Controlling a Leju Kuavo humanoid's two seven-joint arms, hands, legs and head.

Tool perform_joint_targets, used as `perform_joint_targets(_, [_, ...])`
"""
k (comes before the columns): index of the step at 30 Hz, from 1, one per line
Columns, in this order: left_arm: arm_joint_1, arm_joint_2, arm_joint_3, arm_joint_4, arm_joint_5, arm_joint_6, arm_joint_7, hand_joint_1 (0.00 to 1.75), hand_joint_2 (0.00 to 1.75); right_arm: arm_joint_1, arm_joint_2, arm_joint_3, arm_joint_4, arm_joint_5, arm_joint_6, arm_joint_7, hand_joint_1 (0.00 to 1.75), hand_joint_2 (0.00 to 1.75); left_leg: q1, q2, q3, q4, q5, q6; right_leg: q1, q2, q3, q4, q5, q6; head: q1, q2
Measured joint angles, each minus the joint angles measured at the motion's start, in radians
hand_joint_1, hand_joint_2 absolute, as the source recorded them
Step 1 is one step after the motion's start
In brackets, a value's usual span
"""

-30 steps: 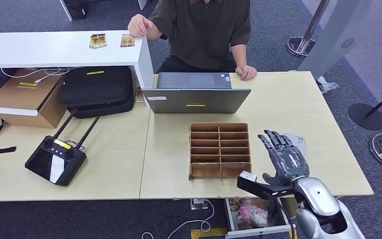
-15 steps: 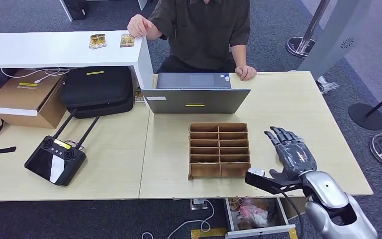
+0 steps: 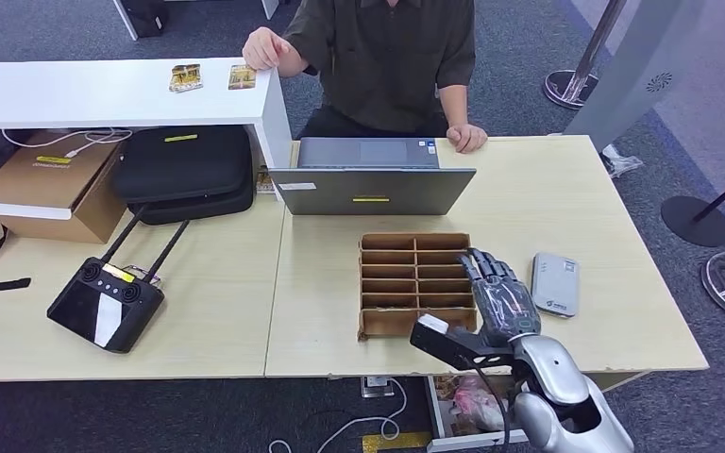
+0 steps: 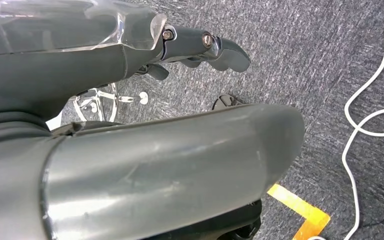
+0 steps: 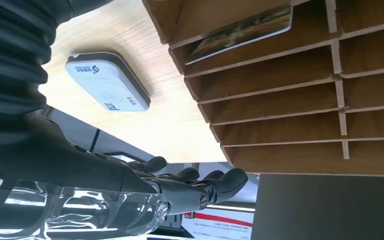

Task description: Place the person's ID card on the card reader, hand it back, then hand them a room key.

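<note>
From my remote seat, sweeping left to right: at 9 o'clock on the table (image 3: 208,321) there's one black controller (image 3: 106,304) with two antennas, and above it at 10 one cardboard box (image 3: 49,184) and one black case (image 3: 185,170). The white counter (image 3: 75,94) at 11 has two small cards (image 3: 187,76) lying side by side; I can't tell if either is the ID card or a room key, too small. One person (image 3: 387,57) sits at 12 behind one laptop (image 3: 371,189), one hand on the counter, one on the table.

Dead centre is one wooden organizer (image 3: 406,278) with two columns of slots. The right wrist view shows one card (image 5: 240,32) lying in a slot of it, probably a room key.

My right hand (image 3: 497,294) hovers at the organizer's right edge, about 5 o'clock, fingers (image 3: 480,266) stretched out and apart, holding nothing. Just beside it at 4 sits one grey card reader (image 3: 555,283), with nothing on it.

The left hand (image 4: 200,47) hangs down over the carpet, fingers curled in with nothing in them.

Progress-wise I'd say we're at the start: no card on the reader, nothing in either hand, so the scan, the hand-back and the key handover all look undone.
</note>
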Motion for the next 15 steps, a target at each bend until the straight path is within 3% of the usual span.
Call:
perform_joint_targets(8, [-0.003, 0.0, 0.0, 0.0, -0.001, 0.0, 0.003, 0.0, 0.0, -0.005, 0.081, 0.006, 0.036, 0.025, -0.01, 0.022, 0.0, 1.75, 0.0, 0.0, 0.0, 0.0, 0.0, 0.0, 0.0, 0.0, 0.0, 0.0, 0.0, 0.0, 0.0, 0.0])
perform_joint_targets(15, [-0.005, 0.0, 0.0, 0.0, -0.001, 0.0, 0.003, 0.0, 0.0, -0.011, 0.103, 0.006, 0.051, 0.027, -0.01, 0.026, 0.0, 1.75, 0.0, 0.0, 0.0, 0.0, 0.0, 0.0, 0.0, 0.0, 0.0, 0.0, 0.0, 0.0, 0.0, 0.0])
